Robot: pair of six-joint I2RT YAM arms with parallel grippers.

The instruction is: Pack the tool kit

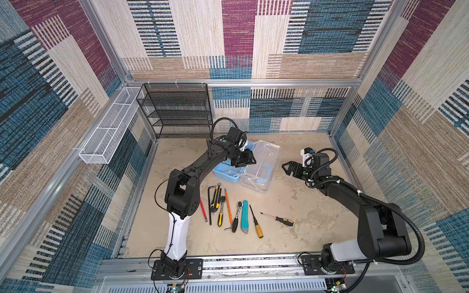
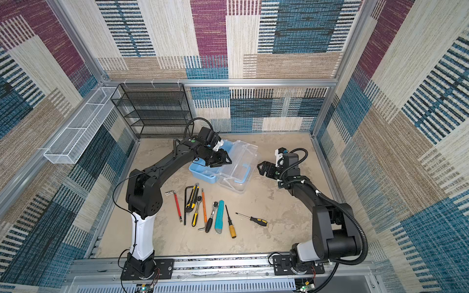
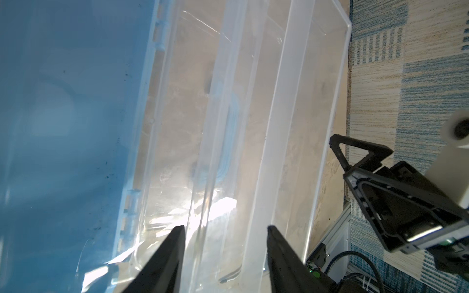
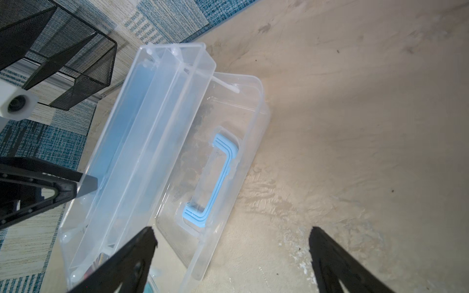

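- Position first: the light-blue plastic toolbox (image 1: 224, 175) sits open mid-table. Its long axis runs away from the robot, leaning slightly right.
- Its clear hinged lid (image 1: 256, 184) lies flat on the sandy tabletop (image 1: 304, 203) to the right, with the light-blue handle (image 4: 215, 175) underneath.
- A clear ribbed plastic tray (image 4: 157, 132) stands between base and lid.
- The left gripper (image 3: 225, 229) hangs directly over that tray. Its fingers are part-way apart and astride a clear wall; I cannot tell whether they touch it.
- The right gripper (image 4: 232, 234) is spread wide and empty. It sits just right of the lid, apart from it, and points at it.
- The loose tools (image 1: 221, 213) lie in a row nearer the robot than the box. Most shafts are roughly parallel to the box's long axis, and none are packed.
- The row sits closer to the left arm. The black-and-yellow screwdriver (image 1: 278, 219) lies crosswise, nearer the right.
- Materials: the box is smooth, glossy and glare-prone. The tools have slim steel shafts with rubbery or wooden grips, and the teal utility knife (image 1: 245, 215) is flat and broad.
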